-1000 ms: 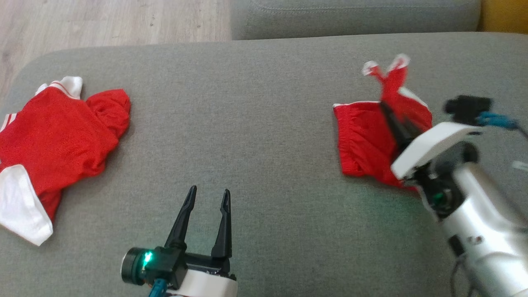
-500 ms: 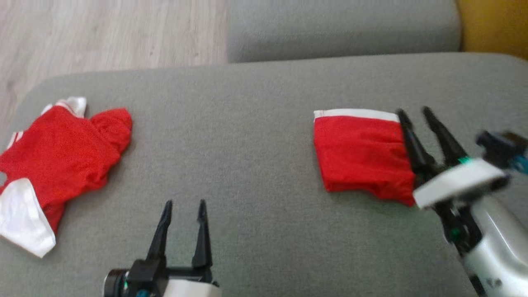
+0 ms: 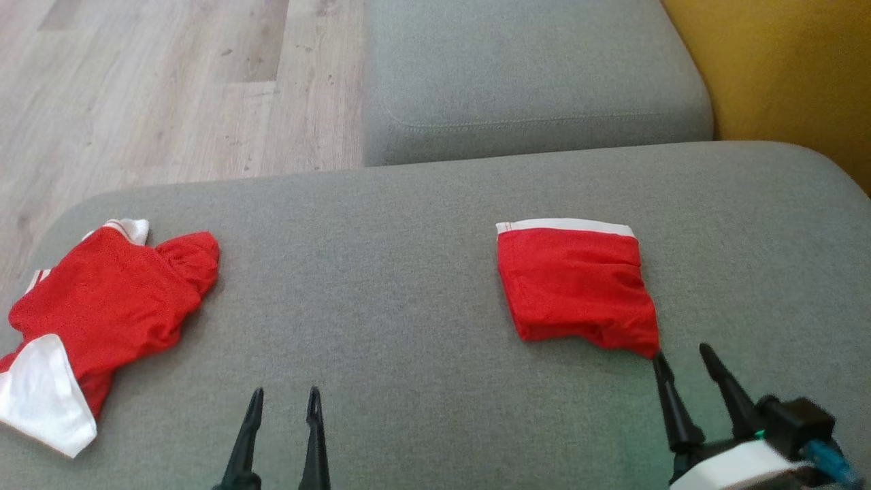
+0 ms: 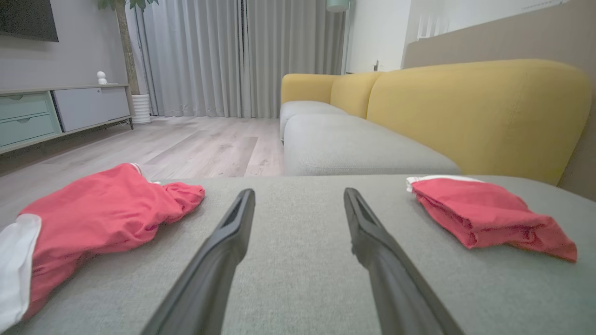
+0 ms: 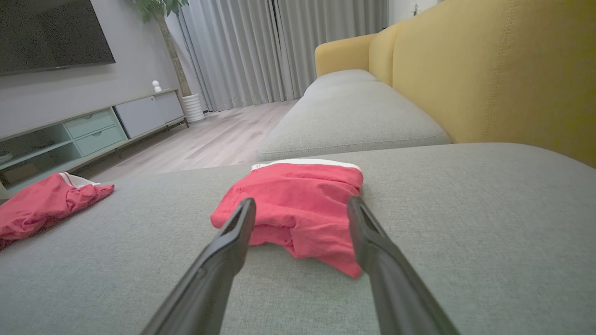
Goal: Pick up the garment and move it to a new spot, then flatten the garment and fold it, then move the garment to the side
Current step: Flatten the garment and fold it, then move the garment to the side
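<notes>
Okay, folded red shorts (image 3: 575,289) lie flat on the grey cushion (image 3: 408,327), right of middle, with the white waistband on the far edge. The right gripper (image 3: 680,354) sits just on the near side of the shorts' near right corner, jaws wide and empty. One fingertip is right at that corner; cannot tell if it touches. In the right wrist view the shorts lie just beyond the fingertips. The left gripper (image 3: 286,392) is low at the near edge, left of centre, jaws apart and empty over bare cushion. A red-and-white shirt (image 3: 109,313) lies crumpled at the cushion's left end, well apart from the shorts. Behind are a second grey cushion (image 3: 531,82), a yellow sofa back (image 3: 782,82) far right and a wood floor (image 3: 170,88) far left.
</notes>
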